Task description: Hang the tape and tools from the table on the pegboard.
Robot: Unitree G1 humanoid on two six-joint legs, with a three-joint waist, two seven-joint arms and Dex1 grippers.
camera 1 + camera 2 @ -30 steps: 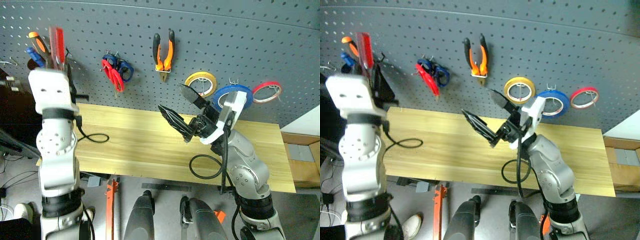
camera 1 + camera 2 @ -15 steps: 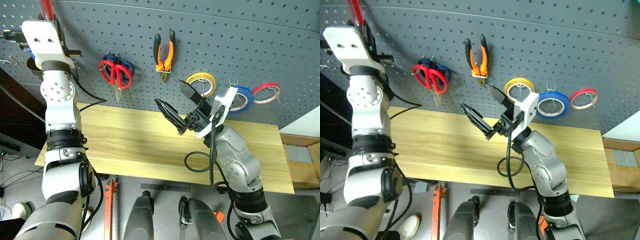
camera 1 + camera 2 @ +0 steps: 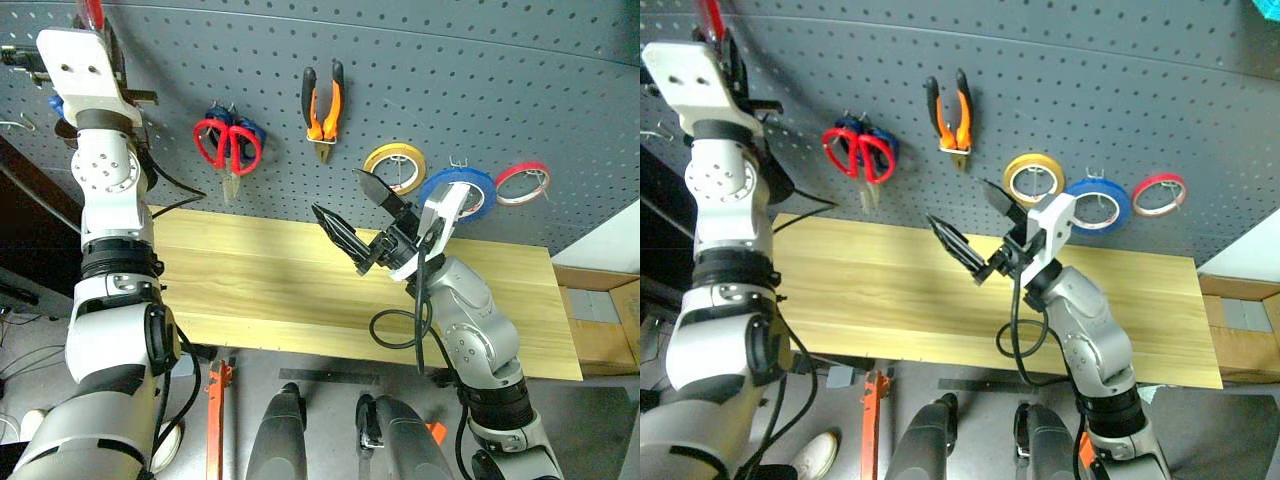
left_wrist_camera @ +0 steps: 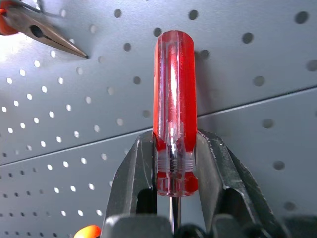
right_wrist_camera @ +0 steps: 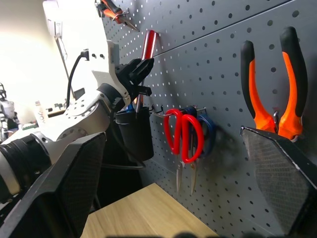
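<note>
My left gripper (image 4: 174,146) is shut on the clear red handle of the screwdriver (image 4: 173,99), held upright close to the dark grey pegboard (image 3: 480,80) at its upper left. From the right wrist view, the screwdriver (image 5: 148,45) has its shaft pointing down toward a black cup (image 5: 134,136). On the pegboard hang the pliers (image 3: 322,100), the red-handled scissors (image 3: 226,146) and the blue tape (image 3: 457,192). My right gripper (image 3: 338,192) is open and holds nothing, above the middle of the wooden table (image 3: 240,280).
Blue-handled scissors (image 3: 251,131) hang behind the red ones. A yellow roll (image 3: 393,165) and a thin red roll (image 3: 522,181) flank the blue tape. More pliers (image 4: 34,30) hang high on the board. A cardboard box (image 3: 600,320) stands to the table's right.
My left arm has risen up the pegboard with the screwdriver, then held still. The red scissors swung from tilted to hanging straight. My right gripper has stayed open and barely moved.
</note>
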